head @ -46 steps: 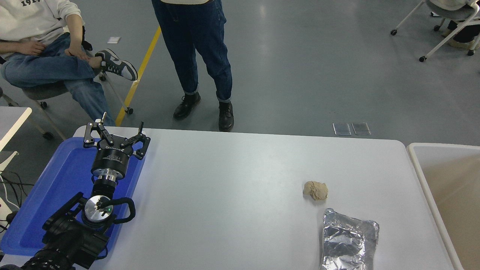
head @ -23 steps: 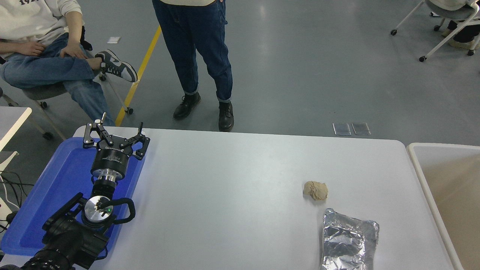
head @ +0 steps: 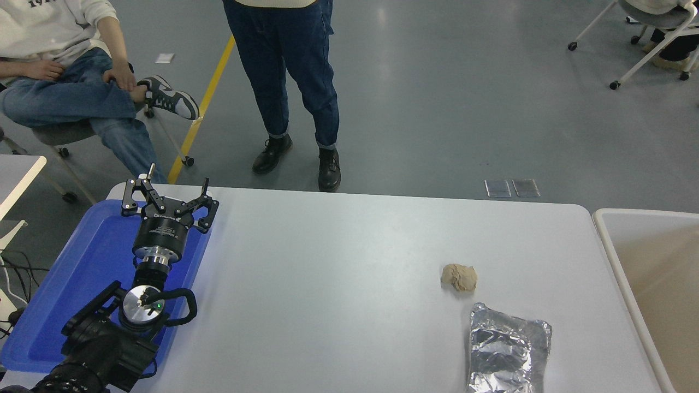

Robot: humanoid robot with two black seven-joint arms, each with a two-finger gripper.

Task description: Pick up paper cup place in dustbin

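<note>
At the table's right edge, far across from the only gripper in view, the dustbin [head: 644,284] shows its cream-white rim and beige inside; the paper cup cannot be seen anywhere, on the table or in the visible part of the bin. Nearer the dustbin than the gripper, a crumpled tan paper ball [head: 459,277] lies on the white table [head: 338,284], with a silver foil tray [head: 508,349] just beside it toward the camera. The left gripper [head: 168,192] hangs over the far end of a blue tray [head: 76,273] at the table's left side, fingers spread wide with nothing between them. Beyond the table, a person [head: 295,82] stands and another person [head: 60,71] sits on a chair.
</note>
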